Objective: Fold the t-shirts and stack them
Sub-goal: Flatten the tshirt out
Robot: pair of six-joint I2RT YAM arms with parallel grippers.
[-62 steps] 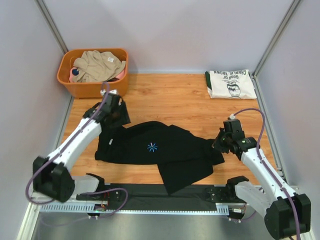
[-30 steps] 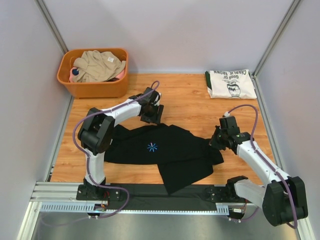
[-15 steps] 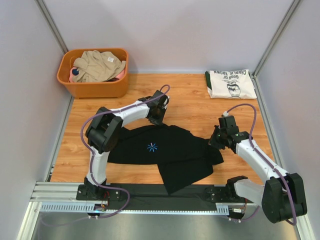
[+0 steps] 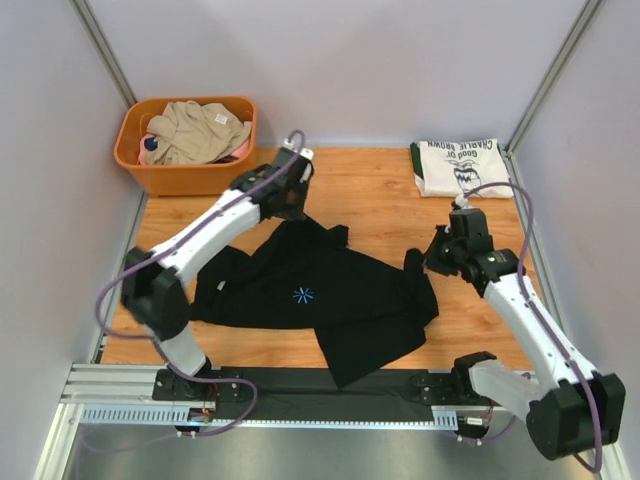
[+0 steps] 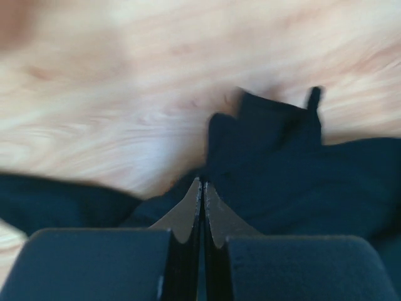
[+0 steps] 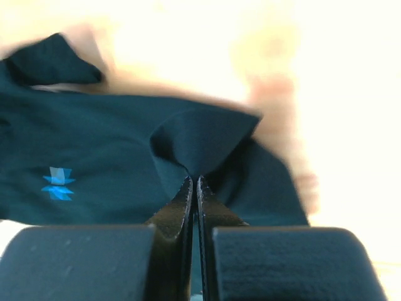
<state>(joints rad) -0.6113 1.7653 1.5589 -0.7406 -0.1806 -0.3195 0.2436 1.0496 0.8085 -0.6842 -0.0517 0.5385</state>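
A large black t-shirt with a small light-blue starburst lies crumpled across the middle of the wooden table. My left gripper is shut on the shirt's upper edge, and the cloth rises to its tips. My right gripper is shut on the shirt's right edge, with a peak of cloth pinched between its tips. A folded white t-shirt with green trim and dark print lies at the back right.
An orange basket holding tan and pink clothes stands at the back left. Grey walls enclose the table on three sides. A black strip and metal rail run along the near edge between the arm bases.
My left gripper closed on the black shirt's upper edge and pulled it up and back to the left. My right gripper lifted its edge a little toward the back.
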